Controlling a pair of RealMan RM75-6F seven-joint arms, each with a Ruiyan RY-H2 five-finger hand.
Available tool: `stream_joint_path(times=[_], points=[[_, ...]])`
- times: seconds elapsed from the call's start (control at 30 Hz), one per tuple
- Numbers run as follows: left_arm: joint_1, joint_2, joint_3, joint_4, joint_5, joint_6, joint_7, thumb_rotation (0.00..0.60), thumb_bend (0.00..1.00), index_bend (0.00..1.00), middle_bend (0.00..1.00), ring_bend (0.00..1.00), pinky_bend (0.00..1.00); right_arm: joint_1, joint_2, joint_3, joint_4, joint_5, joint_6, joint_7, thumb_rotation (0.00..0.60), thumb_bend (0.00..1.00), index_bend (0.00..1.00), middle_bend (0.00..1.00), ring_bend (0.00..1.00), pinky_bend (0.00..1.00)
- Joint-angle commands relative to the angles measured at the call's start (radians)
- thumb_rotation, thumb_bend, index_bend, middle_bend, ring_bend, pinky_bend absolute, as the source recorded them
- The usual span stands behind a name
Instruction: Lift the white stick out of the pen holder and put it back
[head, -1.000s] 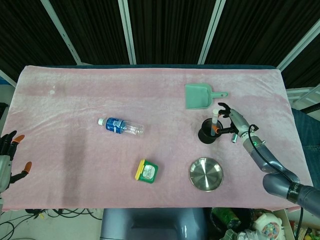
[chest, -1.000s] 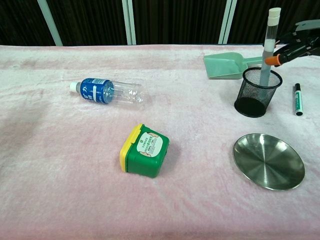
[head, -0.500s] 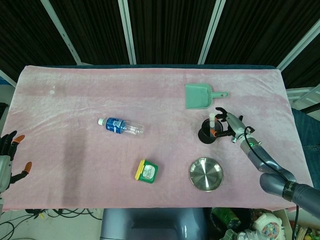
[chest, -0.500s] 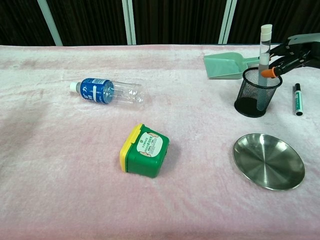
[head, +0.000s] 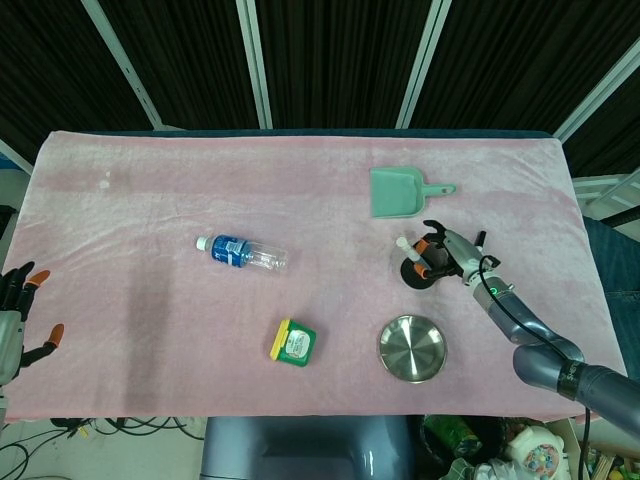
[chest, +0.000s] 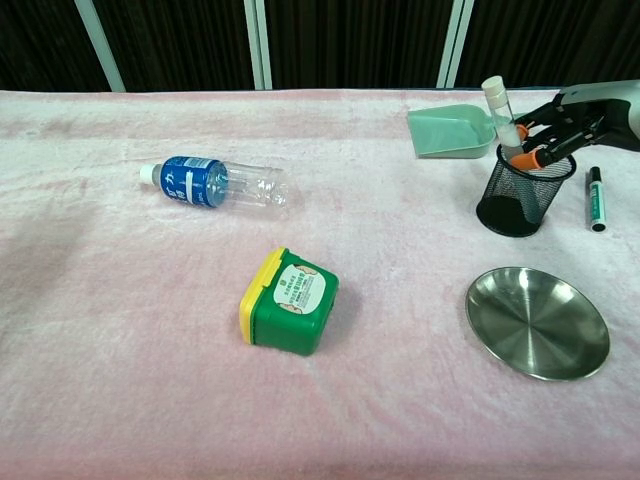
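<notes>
The white stick (chest: 502, 115) stands in the black mesh pen holder (chest: 520, 200), leaning left with its capped top well above the rim. My right hand (chest: 570, 115) reaches in from the right, and its orange fingertips (chest: 540, 156) pinch the stick right at the holder's rim. From the head view the stick (head: 403, 243) tilts left out of the holder (head: 418, 272), with the right hand (head: 450, 250) over it. My left hand (head: 15, 320) hangs over the table's left edge, fingers apart and empty.
A green dustpan (chest: 455, 130) lies just behind the holder and a marker pen (chest: 596, 198) lies to its right. A steel dish (chest: 537, 322) sits in front. Further left are a green box with a yellow lid (chest: 290, 302) and a lying water bottle (chest: 215, 183).
The right hand has come down with the stick, which has sunk deeper into the holder and tipped to the left. The left hand has not moved.
</notes>
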Motion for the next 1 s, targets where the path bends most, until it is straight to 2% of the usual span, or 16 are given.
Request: stream_joint_path(times=[0.03, 0.17, 0.57, 0.83, 1.0], points=[[0.000, 0.000, 0.000, 0.000, 0.000, 0.000, 0.001, 0.600, 0.33, 0.12, 0.02, 0.00, 0.00, 0.000, 0.001, 0.001, -0.001, 0.002, 0.002, -0.001, 0.600, 0.35, 0.48, 0.05, 0.16, 0.20], [0.000, 0.000, 0.000, -0.001, -0.001, -0.001, 0.001, 0.600, 0.33, 0.12, 0.02, 0.00, 0.00, 0.000, 0.006, 0.001, -0.008, 0.003, 0.001, -0.002, 0.600, 0.34, 0.44, 0.04, 0.16, 0.20], [0.000, 0.002, 0.000, -0.003, -0.005, -0.003, 0.003, 0.600, 0.33, 0.12, 0.02, 0.00, 0.00, -0.003, 0.027, 0.007, -0.037, -0.015, -0.004, 0.010, 0.600, 0.35, 0.39, 0.04, 0.15, 0.20], [-0.001, 0.002, 0.000, -0.004, -0.007, -0.006, 0.004, 0.600, 0.33, 0.12, 0.02, 0.00, 0.00, -0.025, 0.068, 0.043, -0.079, -0.032, 0.035, 0.053, 0.600, 0.35, 0.38, 0.04, 0.15, 0.20], [-0.001, 0.002, -0.001, -0.004, -0.008, -0.005, 0.004, 0.600, 0.33, 0.12, 0.02, 0.00, 0.00, -0.062, 0.137, 0.079, -0.141, -0.067, 0.068, 0.123, 0.600, 0.35, 0.37, 0.04, 0.15, 0.20]])
